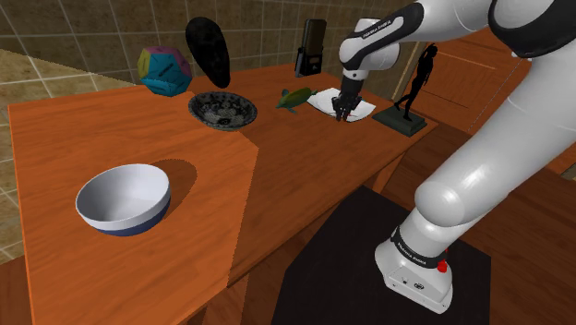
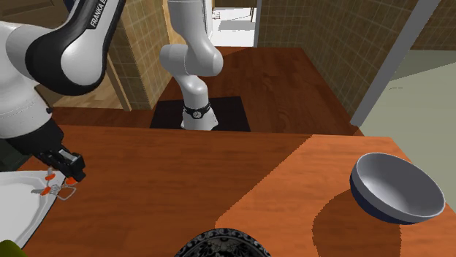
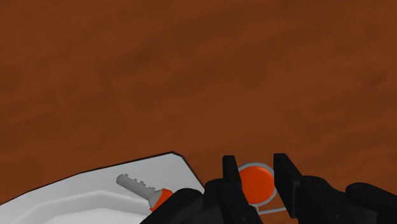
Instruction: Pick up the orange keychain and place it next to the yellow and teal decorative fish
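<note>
The orange keychain (image 3: 256,182) is an orange disc on a wire ring with a grey key (image 3: 137,186). My gripper (image 3: 259,181) is shut on the disc, one black finger on each side. In the second exterior view the keychain (image 2: 55,188) dangles under the gripper (image 2: 69,174), at the edge of a white plate (image 2: 18,208). From the shoulder view the gripper (image 1: 343,111) points down over that plate (image 1: 365,109). The green and yellow fish (image 1: 294,97) lies on the wooden table just to the shoulder view's left of the plate.
A dark patterned bowl (image 1: 222,111) sits left of the fish in the shoulder view. A white bowl with a blue outside (image 1: 123,198) stands nearer. Behind are a colourful polyhedron (image 1: 164,69), a black oval object (image 1: 209,51), a black device (image 1: 311,48) and a dark figurine (image 1: 415,88).
</note>
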